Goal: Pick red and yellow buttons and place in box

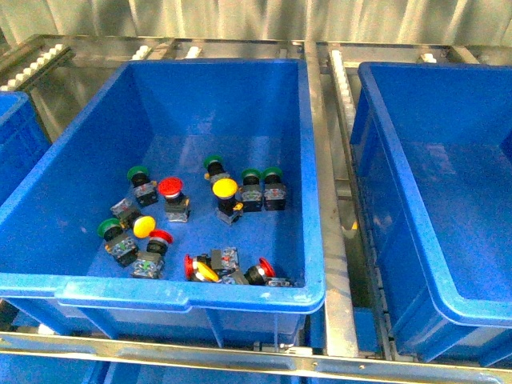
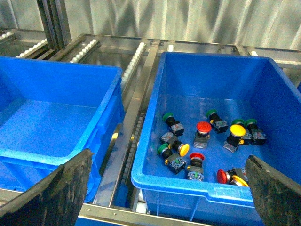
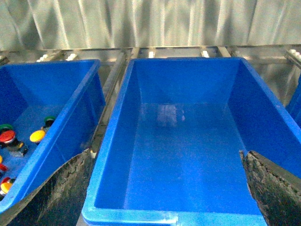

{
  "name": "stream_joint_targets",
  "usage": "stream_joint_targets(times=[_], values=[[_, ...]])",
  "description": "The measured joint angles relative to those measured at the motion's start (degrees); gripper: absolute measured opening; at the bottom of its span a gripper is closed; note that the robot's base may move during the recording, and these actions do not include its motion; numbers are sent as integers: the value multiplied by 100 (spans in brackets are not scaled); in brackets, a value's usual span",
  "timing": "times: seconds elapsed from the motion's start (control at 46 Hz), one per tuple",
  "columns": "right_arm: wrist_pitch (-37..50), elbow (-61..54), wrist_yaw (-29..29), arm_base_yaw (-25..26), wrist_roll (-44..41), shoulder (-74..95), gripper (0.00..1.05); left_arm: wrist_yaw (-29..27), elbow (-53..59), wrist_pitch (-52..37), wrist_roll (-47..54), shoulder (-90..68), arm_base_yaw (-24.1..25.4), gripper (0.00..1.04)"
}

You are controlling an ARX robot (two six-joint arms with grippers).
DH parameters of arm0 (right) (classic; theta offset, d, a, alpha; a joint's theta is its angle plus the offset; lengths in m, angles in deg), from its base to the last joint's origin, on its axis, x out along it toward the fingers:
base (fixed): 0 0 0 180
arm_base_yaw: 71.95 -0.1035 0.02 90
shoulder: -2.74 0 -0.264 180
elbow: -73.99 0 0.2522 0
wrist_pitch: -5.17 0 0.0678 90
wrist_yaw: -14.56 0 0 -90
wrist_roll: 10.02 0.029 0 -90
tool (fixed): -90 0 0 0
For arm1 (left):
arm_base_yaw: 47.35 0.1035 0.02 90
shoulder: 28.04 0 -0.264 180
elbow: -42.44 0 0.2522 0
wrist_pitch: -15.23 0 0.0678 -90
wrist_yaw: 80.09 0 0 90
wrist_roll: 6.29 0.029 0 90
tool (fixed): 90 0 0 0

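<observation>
We judge: first pick pending | left gripper [image 2: 168, 155] splayed wide, empty | red and yellow buttons [image 1: 170, 186] lie mid-frame in centre crate [image 1: 184, 292] | box [image 1: 464, 208] at right, nothing inside | right gripper [image 3: 165, 153] wide, empty | next: descend onto one cap.

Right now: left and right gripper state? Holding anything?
Left gripper: open, holding nothing.
Right gripper: open, holding nothing.

Factory line: roller rails [image 1: 346, 88], blue crates [image 3: 141, 217]
</observation>
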Motion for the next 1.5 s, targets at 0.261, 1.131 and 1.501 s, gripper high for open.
stream_joint_targets(times=[0.261,1.131,1.501], values=[[0,0,0,0,-2,0,97,0,0,0,0,0,0,97],[-7,0,2,0,2,-4,97,1139,-5119,-332,-638,-9200,120,97],[-7,0,0,0,2,-4,97,2214,-7423,667,1187,-11359,-455,97]])
